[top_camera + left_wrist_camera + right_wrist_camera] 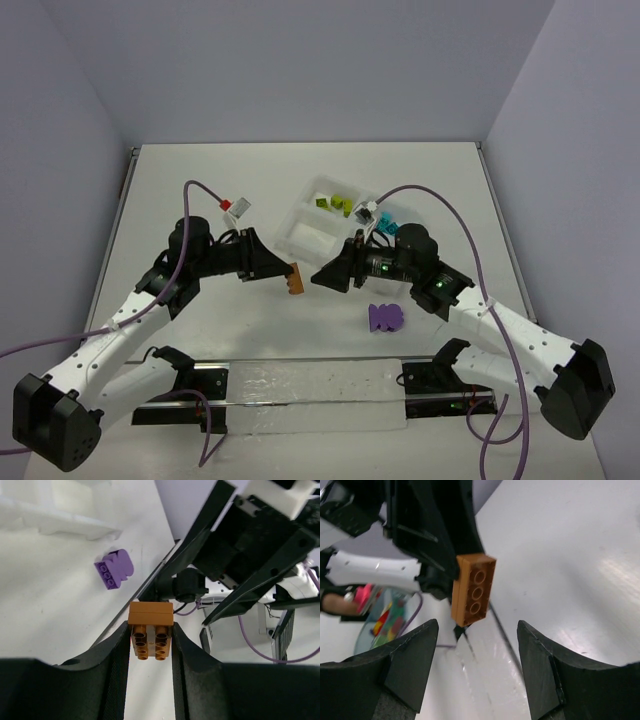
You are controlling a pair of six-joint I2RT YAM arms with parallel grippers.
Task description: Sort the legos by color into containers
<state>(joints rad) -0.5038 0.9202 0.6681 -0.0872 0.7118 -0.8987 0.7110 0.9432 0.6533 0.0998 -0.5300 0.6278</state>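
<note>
Left fingers [116,675] clamping orange-brown brick [150,636], right fingers [410,660] parted opposite

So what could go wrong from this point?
The orange brick is pinched in the left gripper with its far end sticking out past the jaws, so it could twist loose. The right gripper stands open right in front of it; a nudge could knock it down, or the two arms could bump.

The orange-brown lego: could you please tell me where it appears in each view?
Top external: orange-brown lego at centre, held by the left pincer.
Left wrist: lower centre, in that pincer's grip.
Right wrist: upper centre-left, beyond the open right pincer.
Shared landmark: the left pincer gripping it, visible in all three.
</note>
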